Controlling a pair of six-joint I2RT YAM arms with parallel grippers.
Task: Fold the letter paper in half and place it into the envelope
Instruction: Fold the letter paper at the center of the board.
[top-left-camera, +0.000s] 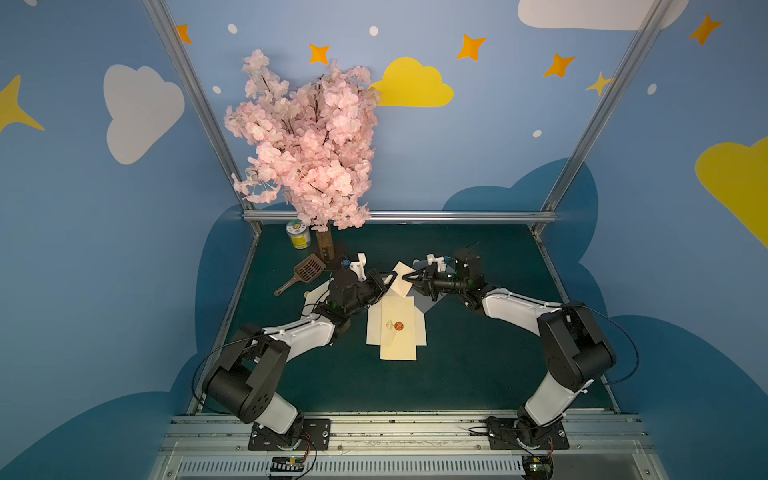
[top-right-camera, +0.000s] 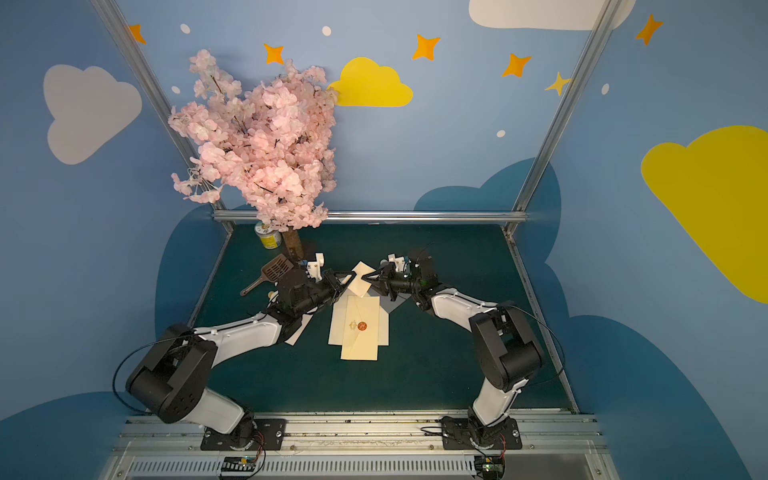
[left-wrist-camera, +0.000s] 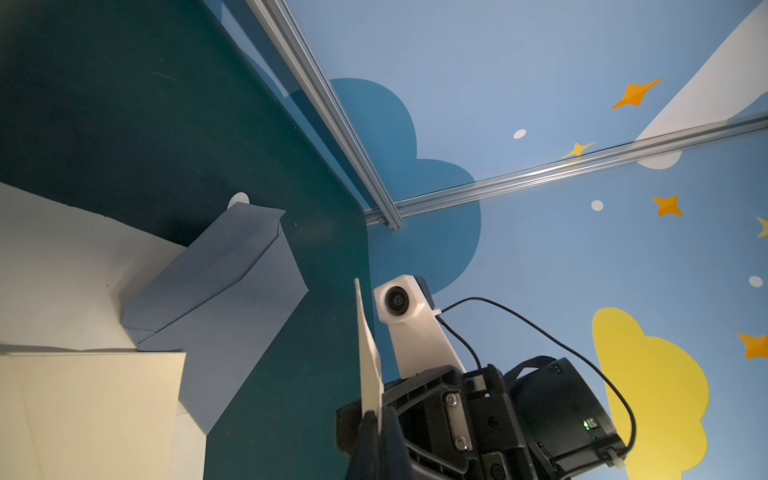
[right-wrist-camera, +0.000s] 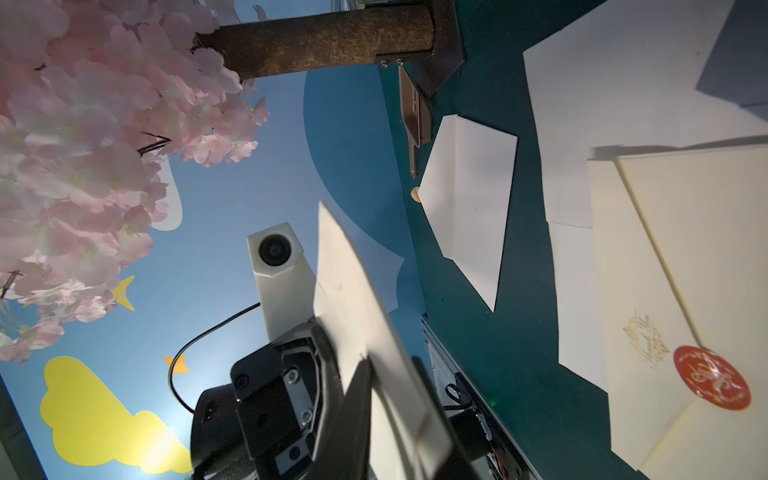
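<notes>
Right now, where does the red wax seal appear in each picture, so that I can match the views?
In both top views: the red wax seal sits at the flap tip of the cream envelope.
Left wrist: not in it; only a plain part of the cream envelope shows.
Right wrist: the seal is on the same flap tip, beside the gold lettering.
Shared landmark: the cream envelope, in all four views.
</notes>
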